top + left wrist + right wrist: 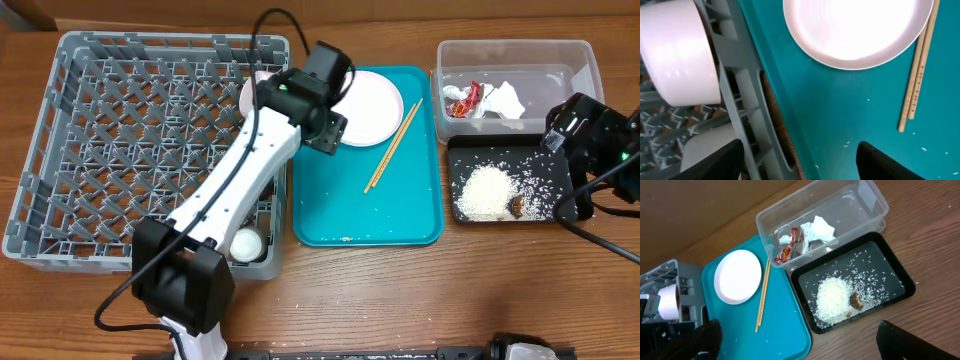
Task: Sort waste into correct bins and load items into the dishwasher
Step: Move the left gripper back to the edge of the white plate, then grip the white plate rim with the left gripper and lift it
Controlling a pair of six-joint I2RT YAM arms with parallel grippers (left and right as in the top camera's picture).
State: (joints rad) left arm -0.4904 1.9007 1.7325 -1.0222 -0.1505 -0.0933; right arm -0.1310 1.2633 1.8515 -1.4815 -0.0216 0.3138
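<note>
The pale plate (375,105) and the wooden chopsticks (392,148) lie on the teal tray (340,215). My left gripper (326,128) is open and empty over the seam between the grey dish rack (100,150) and the tray, just short of the plate (855,30). A white cup (680,55) lies in the rack beside it. The clear tub (515,45) holds the red-and-white wrapper (465,100) and the napkin (505,100). The black tray (460,150) holds rice (487,190) and a brown scrap (517,206). My right gripper (575,125) is open and empty, high above the black tray (890,262).
A small white bowl (248,243) sits in the rack's front right corner. A few rice grains are scattered on the teal tray (847,145). Bare wooden table lies in front of the trays. The left arm reaches across the rack's right side.
</note>
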